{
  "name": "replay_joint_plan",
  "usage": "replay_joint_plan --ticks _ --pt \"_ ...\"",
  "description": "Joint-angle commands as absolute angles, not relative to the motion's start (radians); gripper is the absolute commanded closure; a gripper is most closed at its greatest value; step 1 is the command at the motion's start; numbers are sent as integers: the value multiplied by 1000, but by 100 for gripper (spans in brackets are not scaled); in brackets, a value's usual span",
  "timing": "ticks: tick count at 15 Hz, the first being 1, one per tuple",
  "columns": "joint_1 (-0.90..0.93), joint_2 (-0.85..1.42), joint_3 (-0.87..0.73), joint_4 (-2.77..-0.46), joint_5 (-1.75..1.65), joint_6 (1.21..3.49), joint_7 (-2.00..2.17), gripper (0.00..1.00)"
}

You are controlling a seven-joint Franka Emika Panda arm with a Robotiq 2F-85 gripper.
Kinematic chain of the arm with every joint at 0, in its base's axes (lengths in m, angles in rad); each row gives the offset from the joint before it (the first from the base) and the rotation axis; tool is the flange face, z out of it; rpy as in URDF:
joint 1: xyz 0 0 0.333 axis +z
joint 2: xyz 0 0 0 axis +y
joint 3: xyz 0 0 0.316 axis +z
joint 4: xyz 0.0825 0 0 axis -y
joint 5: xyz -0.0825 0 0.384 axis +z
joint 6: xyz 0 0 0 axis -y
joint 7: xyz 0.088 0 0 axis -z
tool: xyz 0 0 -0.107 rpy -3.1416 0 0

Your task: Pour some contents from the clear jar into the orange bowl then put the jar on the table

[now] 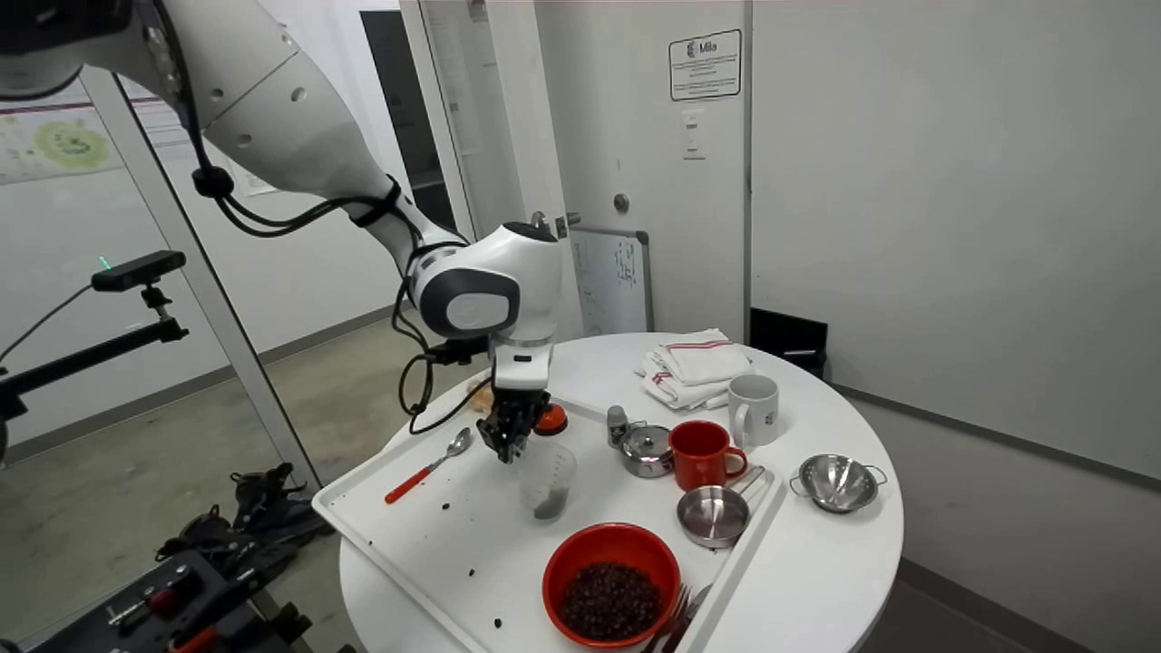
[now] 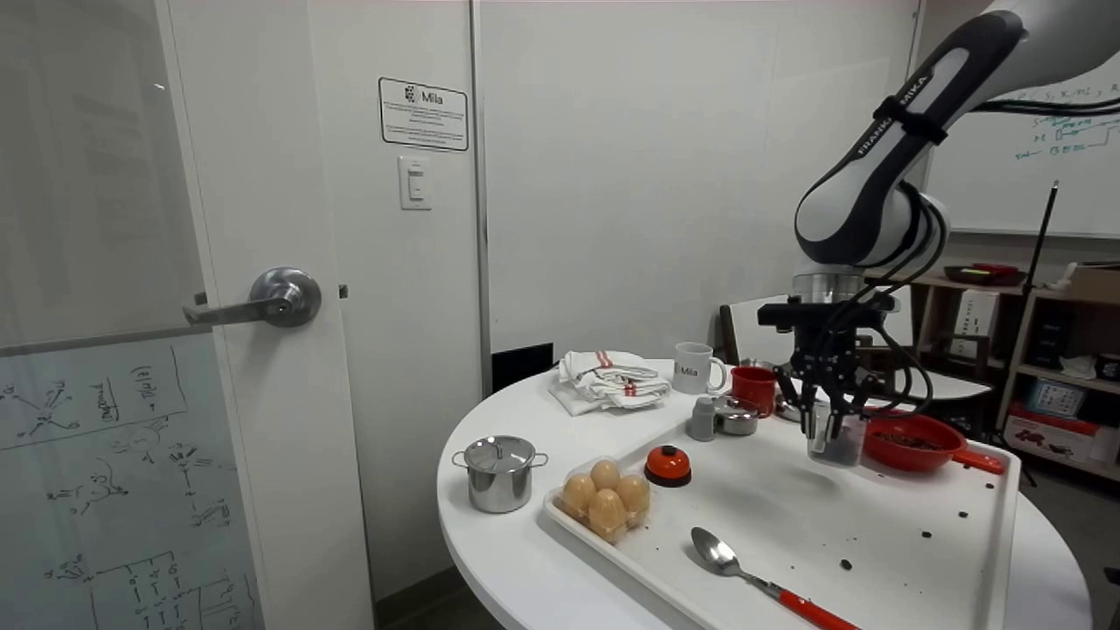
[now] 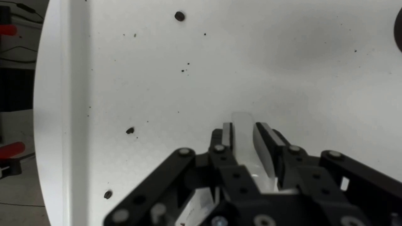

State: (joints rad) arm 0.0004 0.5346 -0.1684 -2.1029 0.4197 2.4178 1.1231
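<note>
Currently, in an exterior view, I'm watching a round white table (image 1: 830, 562) carrying a white rectangular tray (image 1: 422, 526). A round red-orange bowl (image 1: 614, 544) is sitting near right; farther left, my black two-fingered gripper (image 3: 244, 135), jaws narrow, is pinching a small see-through jar (image 1: 548, 481) by its pale handle (image 3: 244, 150). Dark beans (image 1: 498, 623) are lying scattered, leftward.

The bowl (image 1: 612, 542) is red, its beans (image 1: 612, 600) dark brown. The jar (image 1: 549, 467) is clear, its contents (image 1: 549, 504) dark grey. The gripper (image 3: 243, 131) is black. Tray (image 2: 787, 490) and surface (image 1: 821, 562) are white. The towels (image 1: 694, 365) are white with red stripes; the cup (image 1: 698, 458) is red, the mug (image 2: 691, 359) white with dark lettering. The spoon (image 2: 768, 587) is silver, its handle (image 2: 815, 609) red.
</note>
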Motion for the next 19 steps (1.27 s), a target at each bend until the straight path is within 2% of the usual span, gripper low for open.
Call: replay_joint_plan --ticks 1,6,7,8,9,15,16,18,19 --pt "1 570 -163 -2070 385 2443 1170 94" --pt "18 594 -176 -2058 345 2471 1214 94" --pt "19 597 -176 -2056 337 2471 1222 69" --pt "20 599 -177 -2054 329 2470 1232 50" --pt "20 600 -177 -2052 321 2466 1238 45" --pt "-10 592 -154 -2041 340 2425 1236 1" --pt "-6 588 -156 -2060 332 2452 1226 19" --pt "-9 588 -154 -2058 333 2448 1225 4" --pt "-9 588 -154 -2057 333 2447 1225 1"
